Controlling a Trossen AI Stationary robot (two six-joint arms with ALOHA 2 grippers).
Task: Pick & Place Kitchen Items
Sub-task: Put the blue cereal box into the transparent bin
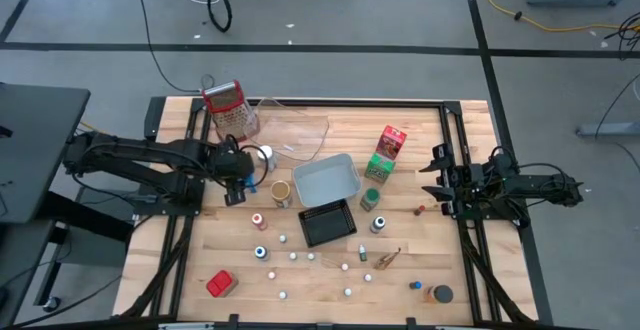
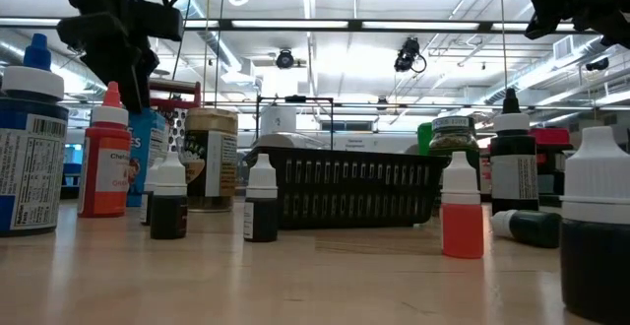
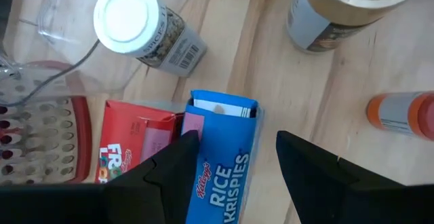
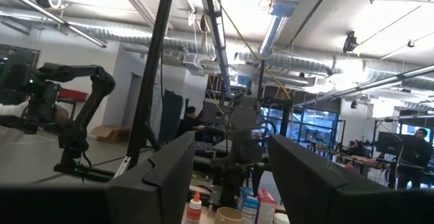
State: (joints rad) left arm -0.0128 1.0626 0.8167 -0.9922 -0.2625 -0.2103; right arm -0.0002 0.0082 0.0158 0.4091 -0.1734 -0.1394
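Left gripper (image 3: pixel 234 159) poised over the blue Rice Krispies carton (image 3: pixel 220 159), fingers (image 3: pixel 173 170) apart on either side of it; contact with the carton's sides can't be confirmed. From above, this gripper (image 1: pixel 236 176) sits at the table's (image 1: pixel 470 220) left-centre, just in front of the metal grater (image 1: pixel 228 105). A red carton (image 3: pixel 135 142) lies touching the blue one on the grater's side. A white-capped spice jar (image 3: pixel 139 27) stands just beyond; a tan-lidded jar (image 3: pixel 339 10) and a red-orange bottle with a white cap (image 3: pixel 400 115) are off to the other side.

Farther out, centre of table: grey tray (image 1: pixel 326 180), black basket (image 1: pixel 327 222) touching its front corner, clear tray (image 1: pixel 300 130) behind. A red-and-green carton (image 1: pixel 387 154) stands to the right of the grey tray. Small dropper bottles and caps are scattered across the front; a red item (image 1: pixel 220 283) lies at front left, a dark round lid (image 1: pixel 440 294) at front right.

Right gripper (image 4: pixel 227 170) held raised at the table's right edge (image 1: pixel 440 182), fingers apart, holding nothing, aimed level across the table toward the left arm.

Low view: white-capped dark dropper bottles (image 2: pixel 261 199) and one red bottle (image 2: pixel 463 212) stand before the basket.
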